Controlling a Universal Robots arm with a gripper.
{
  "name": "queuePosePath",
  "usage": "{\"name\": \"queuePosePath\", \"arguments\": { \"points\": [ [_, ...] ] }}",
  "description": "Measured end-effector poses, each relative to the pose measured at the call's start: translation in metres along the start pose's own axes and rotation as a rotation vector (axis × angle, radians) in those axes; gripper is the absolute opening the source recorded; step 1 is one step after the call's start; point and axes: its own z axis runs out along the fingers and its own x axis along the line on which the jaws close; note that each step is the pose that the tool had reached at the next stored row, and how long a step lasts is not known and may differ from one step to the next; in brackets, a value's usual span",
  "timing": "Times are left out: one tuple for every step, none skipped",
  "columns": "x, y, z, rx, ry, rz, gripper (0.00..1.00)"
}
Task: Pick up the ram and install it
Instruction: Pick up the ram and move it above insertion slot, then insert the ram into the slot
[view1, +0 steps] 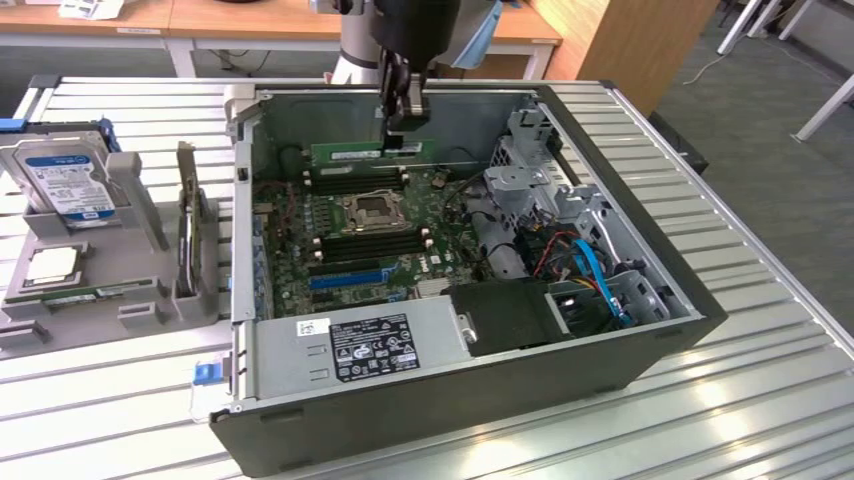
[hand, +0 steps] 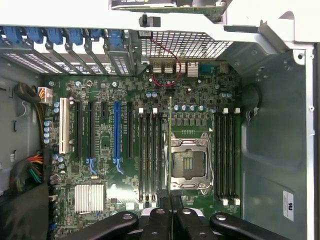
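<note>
The ram (view1: 363, 151) is a long green stick held level inside the open computer case (view1: 667, 330), above the far part of the motherboard (view1: 387, 250). My gripper (view1: 403, 128) comes down from above and is shut on its top edge. In the wrist view the ram (hand: 170, 145) appears edge-on as a thin line running away from my gripper (hand: 167, 198). It lies between a bank of black memory slots (hand: 149, 155) and the empty processor socket (hand: 189, 162). It hangs above the board and is not seated in a slot.
A grey holder (view1: 134, 310) on the exterior view's left carries a hard drive (view1: 64, 180), a silver processor chip (view1: 54, 265), an upright card (view1: 191, 230) and another green stick (view1: 83, 297). Case walls, a drive cage (view1: 534, 180) and the power supply (view1: 360, 345) crowd the board.
</note>
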Motion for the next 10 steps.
{"name": "queuePosePath", "arguments": {
  "points": [
    [0.0001, -0.0001, 0.0018, 0.0, 0.0, 0.0, 0.12],
    [0.0003, -0.0001, 0.0033, 0.0, 0.0, 0.0, 0.12],
    [0.0003, -0.0001, 0.0047, 0.0, 0.0001, 0.0, 0.12],
    [0.0004, -0.0002, 0.006, 0.0001, -0.0001, 0.0, 0.12],
    [0.0005, -0.0002, 0.0071, 0.0, 0.0, 0.0, 0.12],
    [0.0006, -0.0003, 0.0079, 0.0, 0.0, 0.0, 0.12],
    [0.0005, -0.0003, 0.008, -0.0001, 0.0002, 0.0, 0.12],
    [0.0006, -0.0003, 0.0081, 0.0, 0.0001, 0.0, 0.12],
    [0.0006, -0.0003, 0.0081, 0.0001, -0.0001, 0.0, 0.12],
    [0.0008, -0.0003, 0.0082, 0.0001, -0.0002, 0.0, 0.12]
  ]
}}
